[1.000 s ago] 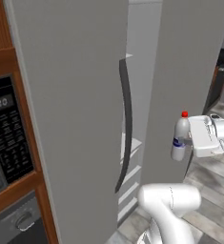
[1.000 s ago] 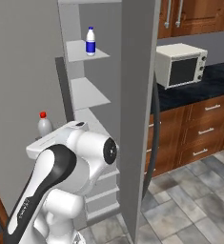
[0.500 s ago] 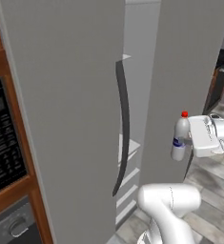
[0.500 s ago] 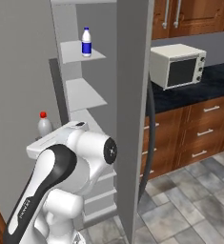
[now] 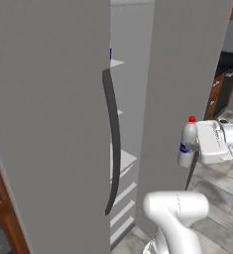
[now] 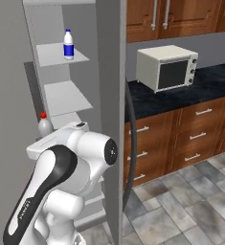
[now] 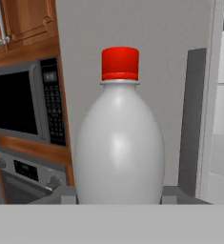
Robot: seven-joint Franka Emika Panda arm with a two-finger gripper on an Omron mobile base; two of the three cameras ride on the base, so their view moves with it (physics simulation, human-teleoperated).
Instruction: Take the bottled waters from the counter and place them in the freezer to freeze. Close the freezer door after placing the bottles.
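The clear-grey red-capped bottle stands upright in my gripper, which is shut on its lower body in front of the fridge's right-hand panel. In the hand view the same bottle sits between the fingertips. The white bottle with blue label stands on an upper shelf inside the freezer. The freezer door is swung open at the right, its dark handle on the far side. My arm hides most of the red-capped bottle in the right base view.
A cream toaster oven sits on the black counter right of the fridge, over brown drawers. A built-in microwave and oven lie left of the open door. Grey tiled floor spreads to the right.
The whole picture has shifted in both base views, so the camera has moved relative to the fridge. The bottle stays held in the gripper at the same spot relative to the arm.
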